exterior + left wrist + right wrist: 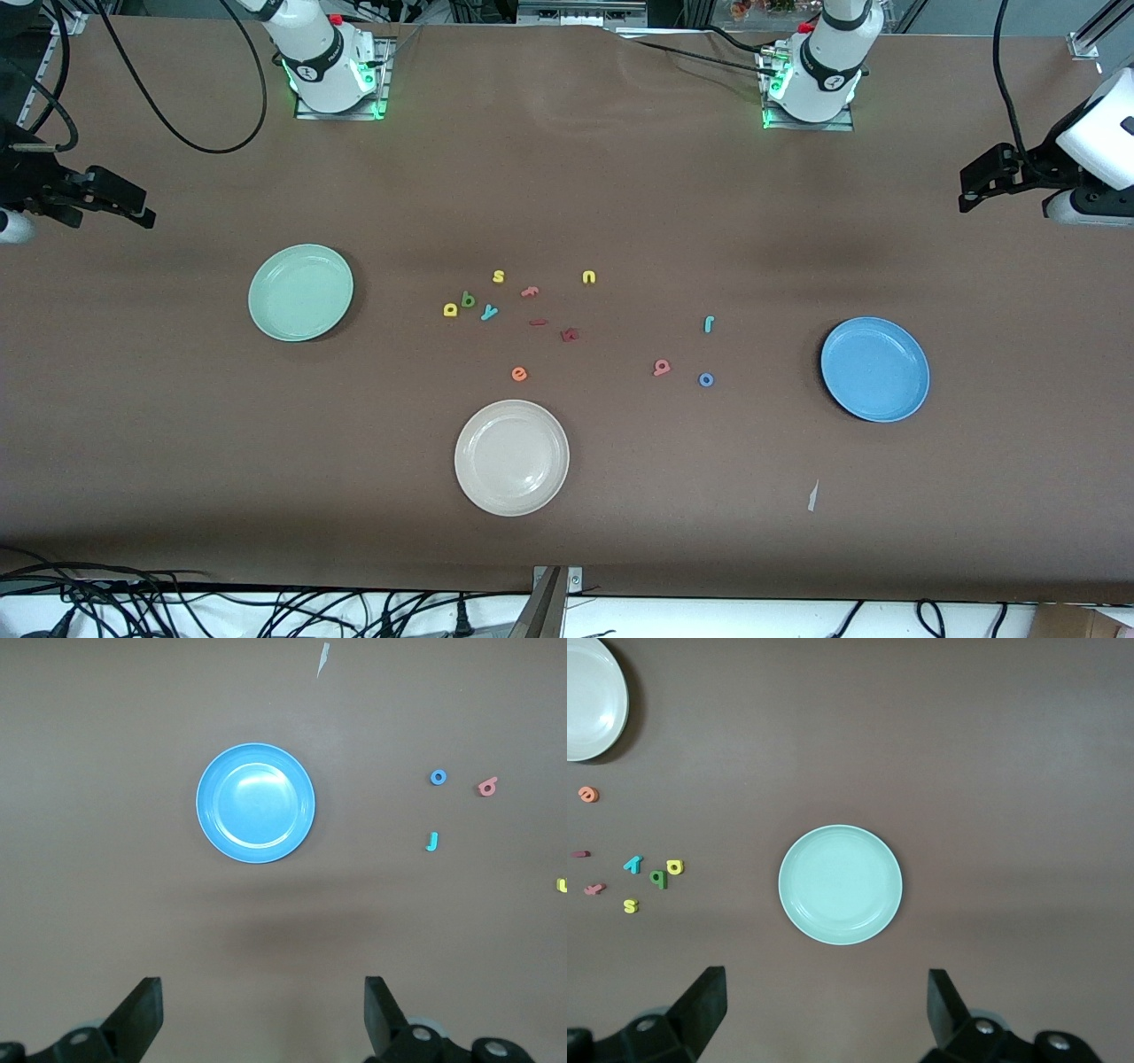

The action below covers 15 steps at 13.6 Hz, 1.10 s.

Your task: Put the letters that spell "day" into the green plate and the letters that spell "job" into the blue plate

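Observation:
The green plate [300, 292] [840, 884] lies toward the right arm's end, the blue plate [874, 369] [255, 803] toward the left arm's end. Between them, the yellow letter [450, 309], dark green letter [468, 300] and teal "y" [489, 312] sit in a row. The teal "j" [709, 324], blue "o" [706, 379] and salmon-pink letter [662, 367] lie closer to the blue plate. My left gripper [263, 1010] hangs open and empty high up by the blue plate. My right gripper [828, 1005] hangs open and empty high up by the green plate.
A cream-white plate [511, 457] lies nearest the front camera. A yellow "s" [499, 276], yellow "u" [589, 277], orange "e" [519, 374] and red pieces [570, 334] are scattered mid-table. A paper scrap [812, 496] lies nearer the camera than the blue plate.

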{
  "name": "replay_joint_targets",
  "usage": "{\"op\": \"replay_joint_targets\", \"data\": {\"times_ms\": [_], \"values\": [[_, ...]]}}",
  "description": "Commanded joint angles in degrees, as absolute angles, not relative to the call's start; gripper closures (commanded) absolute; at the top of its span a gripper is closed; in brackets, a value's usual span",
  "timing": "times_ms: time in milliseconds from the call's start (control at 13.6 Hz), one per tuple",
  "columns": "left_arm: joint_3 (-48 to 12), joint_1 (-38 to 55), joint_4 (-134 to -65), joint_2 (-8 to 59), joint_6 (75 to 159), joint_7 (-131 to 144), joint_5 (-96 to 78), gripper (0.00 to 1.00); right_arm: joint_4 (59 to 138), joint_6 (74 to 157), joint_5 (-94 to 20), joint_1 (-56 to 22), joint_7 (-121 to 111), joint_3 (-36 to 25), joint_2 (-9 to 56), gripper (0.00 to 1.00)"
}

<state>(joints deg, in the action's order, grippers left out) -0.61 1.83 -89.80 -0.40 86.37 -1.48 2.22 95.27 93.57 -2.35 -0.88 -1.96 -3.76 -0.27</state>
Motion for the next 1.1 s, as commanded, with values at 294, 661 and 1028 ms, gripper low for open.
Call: {"op": "replay_joint_targets", "data": {"times_ms": [294,661,1028], "values": [[-0.3,1.8,-84.7,1.8,86.0,-0.7,2.6,0.0,94.1,92.7,-3.1,-0.8,-1.5,-3.8,0.1,0.0],[-0.2,1.4,-84.2,1.8,85.8,-0.8,2.6,0.0,94.2,92.7,-3.1,-0.8,-1.7,-3.8,0.2,0.0],[0.0,1.2,-84.3,1.8,80.2,-0.9,1.6,0.0,94.2,92.6,-3.1,-0.8,-1.5,-3.8,0.2,0.0]]}}
